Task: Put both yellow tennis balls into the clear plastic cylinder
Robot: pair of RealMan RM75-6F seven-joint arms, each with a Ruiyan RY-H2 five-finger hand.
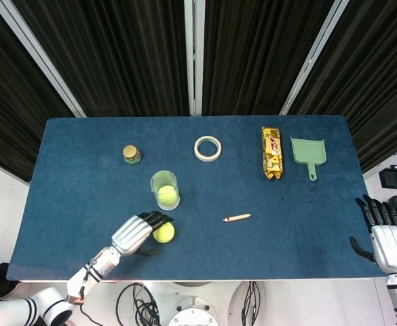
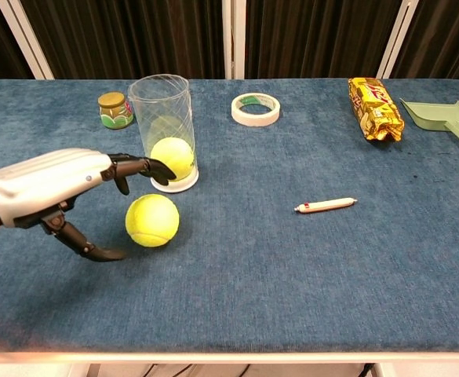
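Observation:
A clear plastic cylinder stands upright left of the table's middle, with one yellow tennis ball at its bottom. The second tennis ball lies on the blue cloth just in front of it. My left hand reaches around this ball from the left, fingers spread above it and thumb low beside it, not closed on it. My right hand hangs off the table's right edge with its fingers apart and nothing in it.
A small jar stands left of the cylinder. A tape roll, a gold snack packet and a green dustpan lie along the back. A pen lies near the middle.

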